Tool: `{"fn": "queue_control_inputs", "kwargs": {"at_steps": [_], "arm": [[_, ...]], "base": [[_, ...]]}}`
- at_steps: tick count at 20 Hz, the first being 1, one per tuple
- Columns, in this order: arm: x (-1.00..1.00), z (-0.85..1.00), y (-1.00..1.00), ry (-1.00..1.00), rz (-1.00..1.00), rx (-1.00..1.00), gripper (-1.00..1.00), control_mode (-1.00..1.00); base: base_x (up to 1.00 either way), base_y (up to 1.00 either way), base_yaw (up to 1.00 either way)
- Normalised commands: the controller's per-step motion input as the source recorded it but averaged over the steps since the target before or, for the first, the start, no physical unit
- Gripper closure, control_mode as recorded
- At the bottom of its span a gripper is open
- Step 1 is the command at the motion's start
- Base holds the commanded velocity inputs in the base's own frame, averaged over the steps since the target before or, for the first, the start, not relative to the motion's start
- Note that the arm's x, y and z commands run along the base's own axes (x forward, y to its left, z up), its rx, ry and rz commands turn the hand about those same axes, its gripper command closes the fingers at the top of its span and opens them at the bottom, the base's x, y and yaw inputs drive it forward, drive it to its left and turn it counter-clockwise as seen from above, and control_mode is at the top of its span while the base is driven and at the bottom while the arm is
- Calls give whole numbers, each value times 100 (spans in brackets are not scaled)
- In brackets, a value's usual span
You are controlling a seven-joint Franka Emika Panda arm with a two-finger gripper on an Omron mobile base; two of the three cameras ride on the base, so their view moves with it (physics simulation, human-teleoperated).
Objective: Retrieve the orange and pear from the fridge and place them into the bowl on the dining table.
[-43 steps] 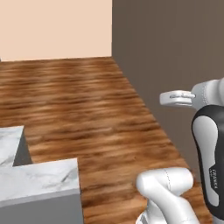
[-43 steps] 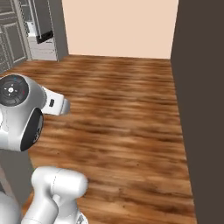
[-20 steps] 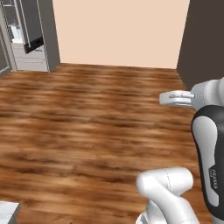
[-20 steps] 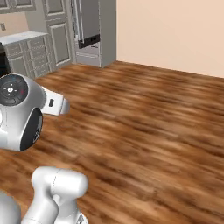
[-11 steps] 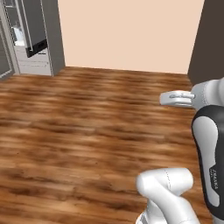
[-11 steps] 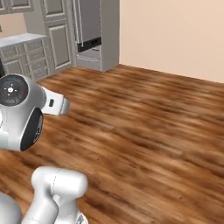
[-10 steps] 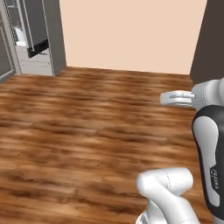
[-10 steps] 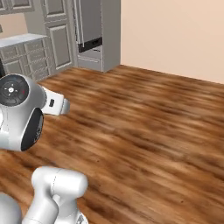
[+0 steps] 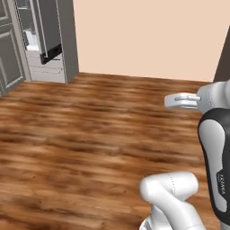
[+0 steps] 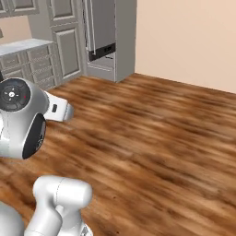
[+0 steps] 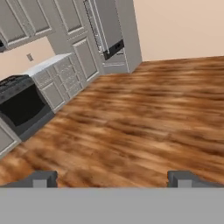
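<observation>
the task looks barely begun: one fridge [image 9: 49, 38] stands in the upper left of the left base view, across the wood floor [image 10: 152, 138], its door ajar. no fruit is fetched yet. one stove [image 11: 19, 105] sits at the hand view's left. the gripper [image 11: 111, 178] is spread apart, empty.

Fridge [image 10: 109, 32] at far wall, grey cabinets [image 10: 44, 69] to its left, wood floor [image 10: 156, 147] ahead, white arm [image 10: 27, 124] lower left
</observation>
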Motion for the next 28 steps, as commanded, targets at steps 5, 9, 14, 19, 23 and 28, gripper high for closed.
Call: {"fn": "queue_control_inputs", "kwargs": {"at_steps": [5,9,14,19,23,28], "arm": [[0,0,0,0,0,0,-100,100],[0,0,0,0,0,0,-100,100],[0,0,0,0,0,0,-100,100],[0,0,0,0,0,0,-100,100],[0,0,0,0,0,0,-100,100],[0,0,0,0,0,0,-100,100]], "base": [[100,79,-7],[100,99,-6],[100,100,-10],[100,100,-18],[100,100,-31],[100,100,-43]]}}
